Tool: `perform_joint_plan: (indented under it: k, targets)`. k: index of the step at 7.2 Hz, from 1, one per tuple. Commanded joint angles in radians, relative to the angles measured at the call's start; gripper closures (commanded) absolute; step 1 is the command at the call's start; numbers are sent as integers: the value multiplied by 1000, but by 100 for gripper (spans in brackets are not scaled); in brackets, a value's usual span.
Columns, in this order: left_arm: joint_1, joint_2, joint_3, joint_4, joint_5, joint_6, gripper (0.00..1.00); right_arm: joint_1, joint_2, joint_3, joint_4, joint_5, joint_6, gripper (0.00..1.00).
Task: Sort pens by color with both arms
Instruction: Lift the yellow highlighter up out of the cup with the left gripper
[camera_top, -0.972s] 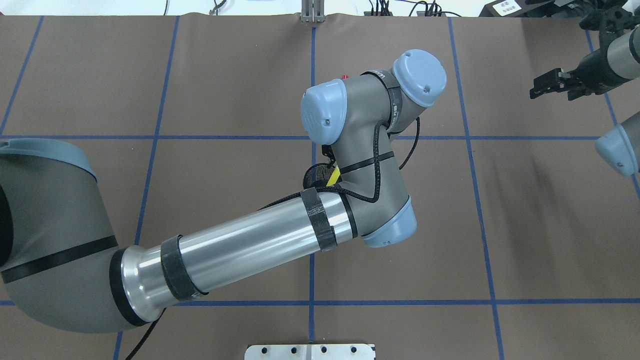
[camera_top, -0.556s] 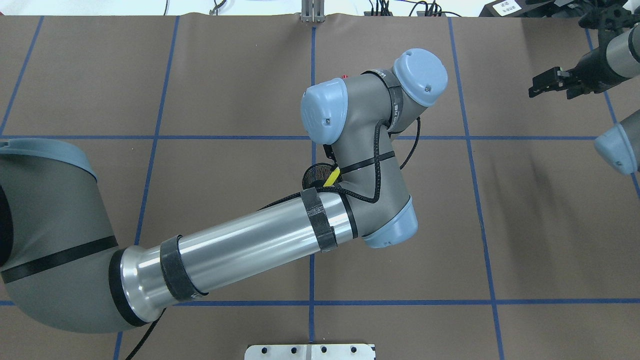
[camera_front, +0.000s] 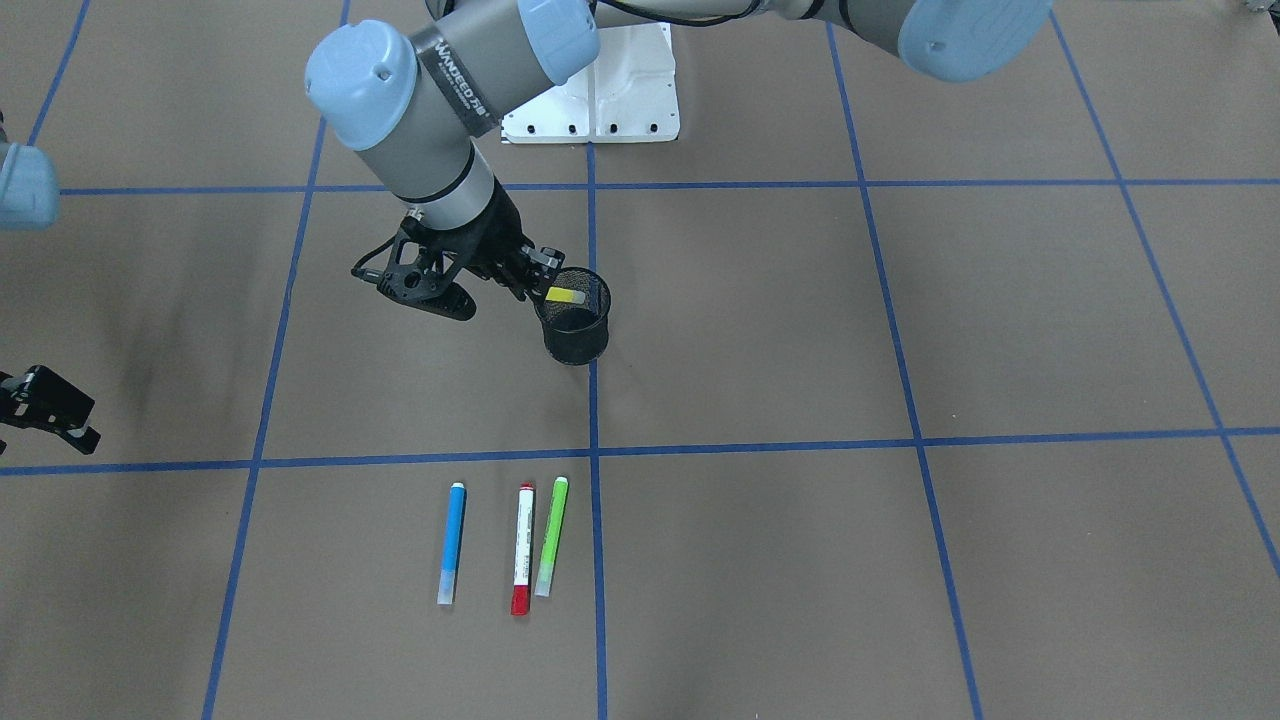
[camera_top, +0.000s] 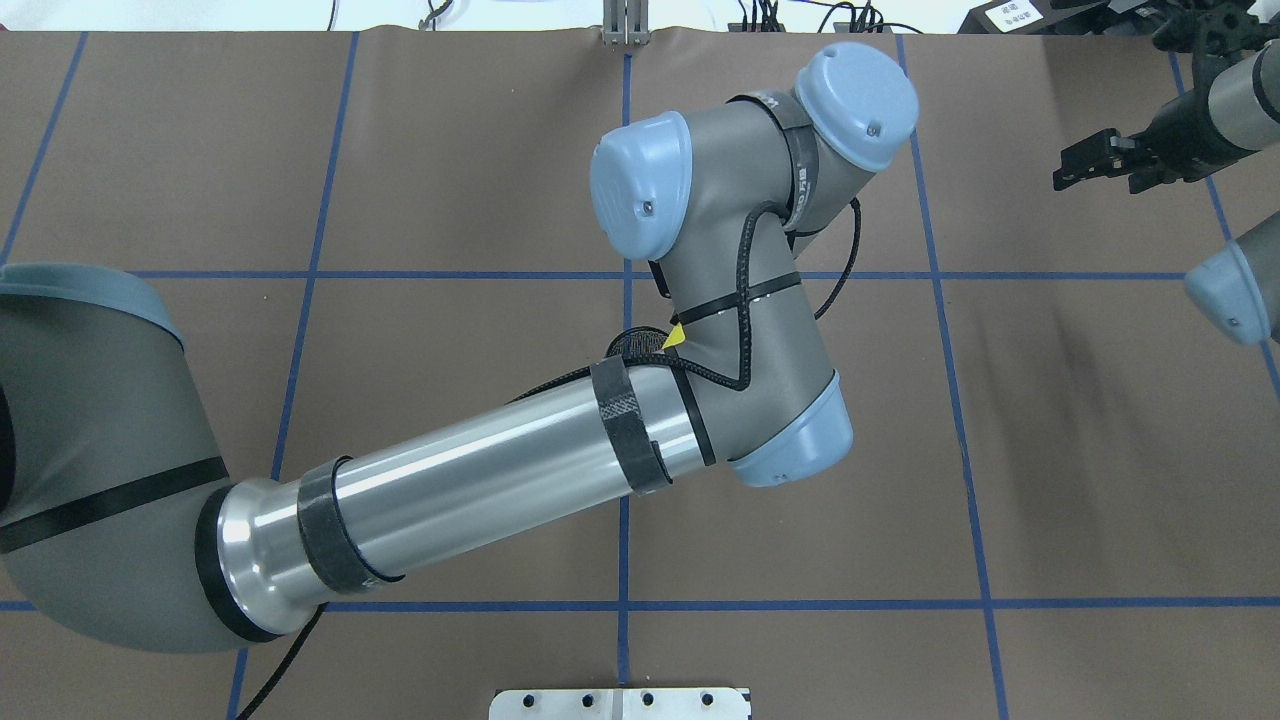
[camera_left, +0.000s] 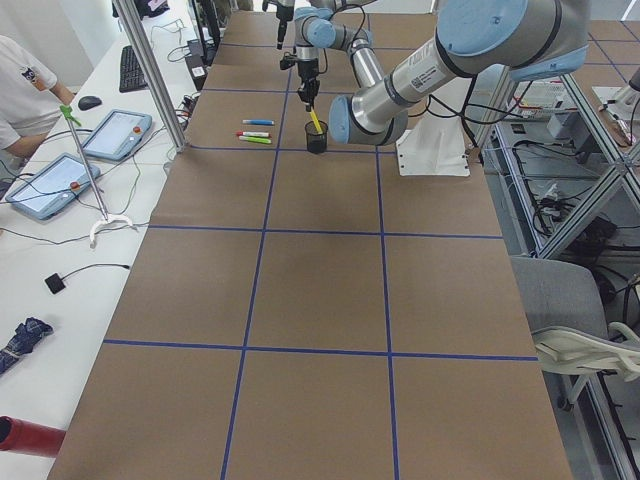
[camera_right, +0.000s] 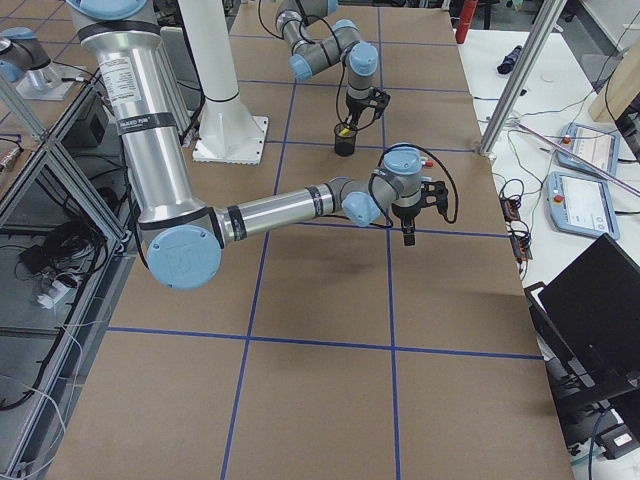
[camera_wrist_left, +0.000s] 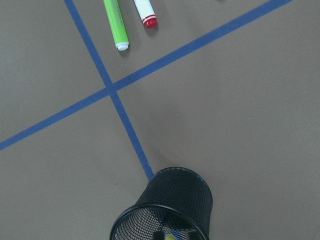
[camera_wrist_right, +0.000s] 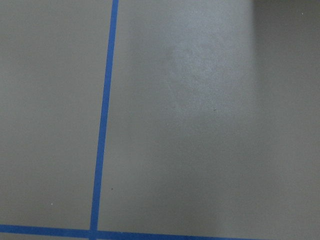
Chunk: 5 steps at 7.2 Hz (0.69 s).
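The yellow pen (camera_front: 570, 296) leans in the black mesh cup (camera_front: 577, 335), its pale top end above the rim. My left gripper (camera_front: 545, 283) is at that top end and looks shut on it. In the overhead view the left arm hides the gripper, and only a sliver of the yellow pen (camera_top: 675, 336) shows. The blue pen (camera_front: 452, 540), the red-capped white pen (camera_front: 522, 548) and the green pen (camera_front: 551, 535) lie side by side on the mat, on the cup's side away from the robot. My right gripper (camera_front: 85, 425) hangs open and empty, far out on the robot's right.
Blue tape lines divide the brown mat into squares. The white pedestal base (camera_front: 600, 90) stands behind the cup. A person (camera_left: 20, 90) sits at a side table with tablets beyond the mat's far edge.
My left wrist has risen over the cup, and less of the yellow pen shows past the arm. The right gripper has drifted slightly towards the far edge.
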Motion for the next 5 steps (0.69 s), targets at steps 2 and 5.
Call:
perform_joint_plan:
  k: [2, 5]
  targets:
    - [-102, 19, -172, 9, -14, -26, 100, 0, 8, 4, 0, -1, 2, 0]
    - [-207, 195, -203, -365, -8, -170, 100, 0, 8, 9, 2, -3, -3, 0]
